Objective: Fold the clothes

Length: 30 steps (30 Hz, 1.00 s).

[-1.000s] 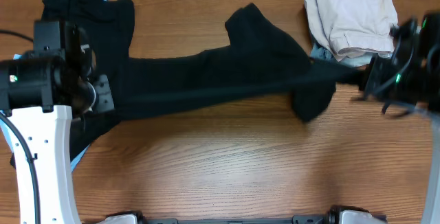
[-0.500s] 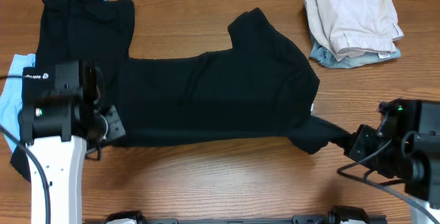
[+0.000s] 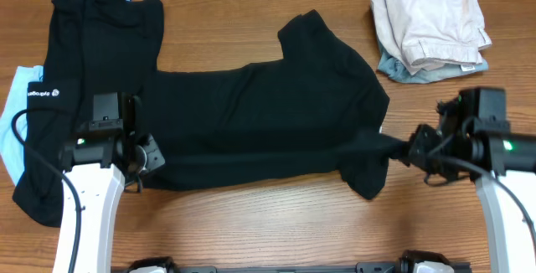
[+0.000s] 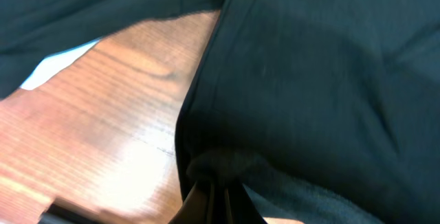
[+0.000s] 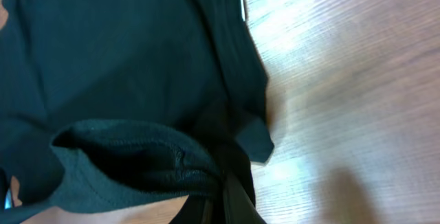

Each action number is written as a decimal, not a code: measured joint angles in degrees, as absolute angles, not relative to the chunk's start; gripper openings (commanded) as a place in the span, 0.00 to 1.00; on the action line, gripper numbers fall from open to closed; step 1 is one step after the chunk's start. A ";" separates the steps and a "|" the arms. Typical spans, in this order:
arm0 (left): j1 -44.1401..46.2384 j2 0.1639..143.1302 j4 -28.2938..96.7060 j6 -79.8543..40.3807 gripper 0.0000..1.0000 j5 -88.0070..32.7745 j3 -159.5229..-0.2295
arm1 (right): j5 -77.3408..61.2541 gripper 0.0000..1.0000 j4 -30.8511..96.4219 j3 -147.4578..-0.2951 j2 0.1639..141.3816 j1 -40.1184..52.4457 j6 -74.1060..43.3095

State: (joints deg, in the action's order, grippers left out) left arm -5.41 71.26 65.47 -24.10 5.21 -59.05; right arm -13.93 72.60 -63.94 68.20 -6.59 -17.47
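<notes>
**A:** How does the left tool point(image 3: 151, 157) sit?

**B:** Raised above the wooden counter point(image 3: 251, 223), at the end of the white arm that rises from the near edge. It is clenched on the lower left corner of the black short-sleeved T-shirt point(image 3: 260, 118). In the left wrist view the hem is gathered into a small knot between the jaws.

**A:** And the right tool point(image 3: 412, 149)?

**B:** It points inward from the right, also raised above the counter. It is clamped on the shirt's near shoulder, and the right wrist view shows the shoulder fabric bunched into the jaws.

**A:** How does the shirt lie?

**B:** Across the middle of the counter, lengthwise from left to right, mostly flat. The far sleeve points toward the back edge. The near shoulder is drawn out to a point at the right tool, with the near sleeve drooping beside it. A small white label point(image 5: 243, 5) shows at the shirt's edge.

**A:** What lies around it?

**B:** A second black garment point(image 3: 92, 47) lies at the far left, touching the shirt, with a light blue cloth point(image 3: 12, 114) partly beneath it. At the far right corner, close to the shirt, a folded beige garment point(image 3: 431, 13) rests on a grey-blue garment point(image 3: 400, 68).
</notes>
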 measured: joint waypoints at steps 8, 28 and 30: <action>-5.41 80.23 56.64 -24.10 0.04 5.48 -57.87 | -14.92 0.04 60.42 -63.94 78.48 -5.89 -14.92; -5.41 95.77 44.73 -24.14 0.45 5.91 -57.60 | -16.16 0.55 47.55 -63.94 93.19 -5.54 -12.10; -5.41 95.83 44.69 -24.51 0.61 6.24 -57.58 | -16.03 0.63 47.64 -63.94 93.41 -5.58 -11.90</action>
